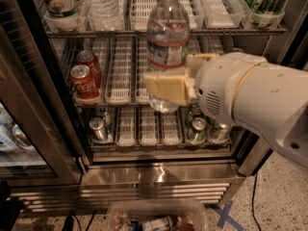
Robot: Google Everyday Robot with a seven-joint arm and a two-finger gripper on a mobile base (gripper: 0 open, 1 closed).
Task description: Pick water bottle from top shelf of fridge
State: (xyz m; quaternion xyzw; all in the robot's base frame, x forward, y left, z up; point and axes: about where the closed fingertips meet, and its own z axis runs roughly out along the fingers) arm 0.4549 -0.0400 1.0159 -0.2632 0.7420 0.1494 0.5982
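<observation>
1. A pale speckled floor [284, 196] shows from 4 to 5 o'clock.
2. A blue tape cross [224, 214] is stuck on it at 5 o'clock.
3. A thin black cable [253, 191] runs down onto the floor just beside the cross.
4. A clear plastic bin [156, 211] stands on the floor at 6 o'clock; its contents are unclear.
5. Dark cables [72, 223] lie at 7 o'clock, where the warm light fades.
6. The end effector [169, 73], clamped on the water bottle [166, 37], is at the centre.
</observation>
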